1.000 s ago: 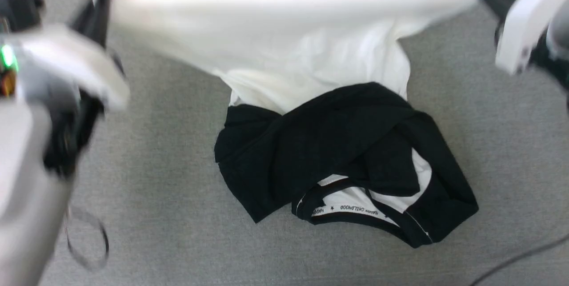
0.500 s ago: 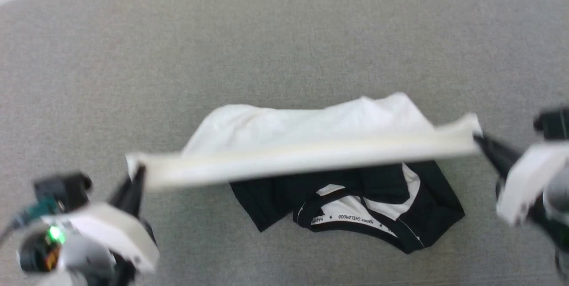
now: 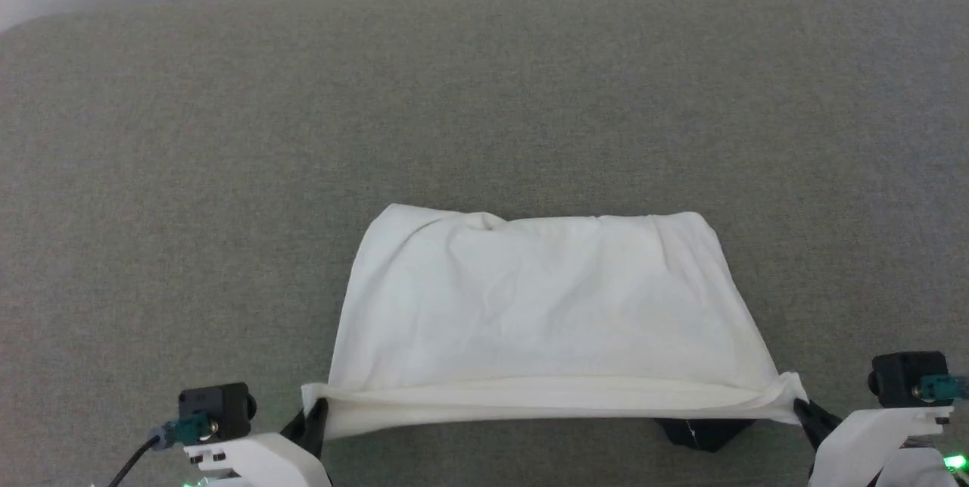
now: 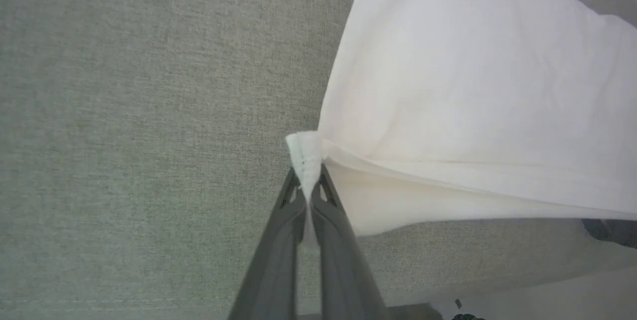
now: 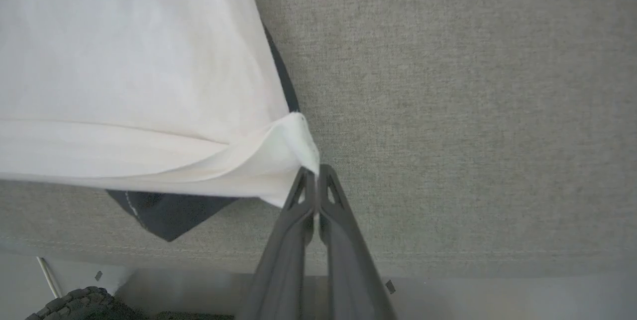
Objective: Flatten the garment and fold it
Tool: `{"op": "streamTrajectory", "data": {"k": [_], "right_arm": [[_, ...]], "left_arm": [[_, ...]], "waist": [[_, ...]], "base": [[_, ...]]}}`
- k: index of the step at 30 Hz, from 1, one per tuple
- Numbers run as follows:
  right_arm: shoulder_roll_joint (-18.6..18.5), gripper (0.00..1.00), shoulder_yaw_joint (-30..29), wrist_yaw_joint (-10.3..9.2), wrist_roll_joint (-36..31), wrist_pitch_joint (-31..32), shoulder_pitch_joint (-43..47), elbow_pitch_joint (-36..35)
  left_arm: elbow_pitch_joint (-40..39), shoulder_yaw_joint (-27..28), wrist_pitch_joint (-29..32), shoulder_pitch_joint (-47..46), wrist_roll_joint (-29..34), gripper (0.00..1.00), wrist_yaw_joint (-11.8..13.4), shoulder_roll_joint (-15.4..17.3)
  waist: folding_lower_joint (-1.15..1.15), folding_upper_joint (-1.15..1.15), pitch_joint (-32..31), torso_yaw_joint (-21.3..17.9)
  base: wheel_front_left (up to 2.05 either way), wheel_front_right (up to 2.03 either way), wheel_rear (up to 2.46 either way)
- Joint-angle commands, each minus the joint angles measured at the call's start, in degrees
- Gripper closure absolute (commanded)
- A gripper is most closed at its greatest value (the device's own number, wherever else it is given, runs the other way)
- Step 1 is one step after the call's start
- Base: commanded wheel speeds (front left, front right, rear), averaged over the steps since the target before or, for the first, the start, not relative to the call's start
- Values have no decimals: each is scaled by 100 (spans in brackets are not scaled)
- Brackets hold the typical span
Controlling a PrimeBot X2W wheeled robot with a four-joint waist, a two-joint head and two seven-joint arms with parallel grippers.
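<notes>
the garment (image 3: 545, 313) lies on a grey fabric surface (image 3: 484, 93), in the near half of the head view, centred between the two arms. its white body is spread as a wide, lightly wrinkled panel, narrower at the far edge and broader toward the robot, and it covers most of the rest of the shirt. the near edge is a doubled white hem, drawn in a nearly straight line from one gripper to the other. the left gripper (image 3: 313, 420) is clamped tight on the left corner of that hem; in the left wrist view a small bunch of white cloth sticks out past the pinched fingertips (image 4: 333, 220). the right gripper (image 3: 811, 413) is likewise closed on the right corner, with the cloth caught right at the tips of its fingers (image 5: 291, 230). between them the hem appears raised a little off the surface, its underside showing in both wrist views. a black part (image 3: 704, 432) of the garment pokes out from under the hem near the right gripper and rests on the surface, with a thin white stitched line across it.
</notes>
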Motion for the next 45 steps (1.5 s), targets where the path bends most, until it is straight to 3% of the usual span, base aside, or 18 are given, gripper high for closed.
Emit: {"op": "streamTrajectory", "data": {"k": [1,6,12,16,21,26,31,45], "right_arm": [[18,0,-14,-25,-50,-53,41,44],[79,0,83,-25,-72,-505,-39,102],[27,0,78,-25,189,-792,-102,-553],[-63,0,-61,-25,359,-568,-188,-946],[-380,0,-252,-25,575,59,-354,-907],[-877,0,-225,-25,850,811,-618,-513],[-1150,0,50,-25,1113,1268,-1052,62],[-968,0,898,-25,1232,1437,-2211,2139]], "left_arm": [[55,16,-46,-28,40,0,27,-4],[18,-6,-447,-145,270,0,-78,-63],[-360,230,-1204,-302,754,0,-37,54],[-538,453,-1639,-383,1047,0,95,153],[-671,685,-1963,-430,1400,0,297,363],[-831,870,-2002,-357,1627,0,495,633],[-976,925,-1930,-248,1727,0,550,848],[-1100,632,-1875,-425,1849,0,511,716]], "waist": [[0,0,-21,-18],[0,0,-89,6],[0,0,-198,70],[0,0,-289,115],[0,0,-412,190],[0,0,-477,276],[0,0,-431,397],[0,0,16,699]], "base": [[0,0,0],[0,0,0],[0,0,0],[0,0,0],[0,0,0],[0,0,0],[0,0,0],[0,0,0]]}}
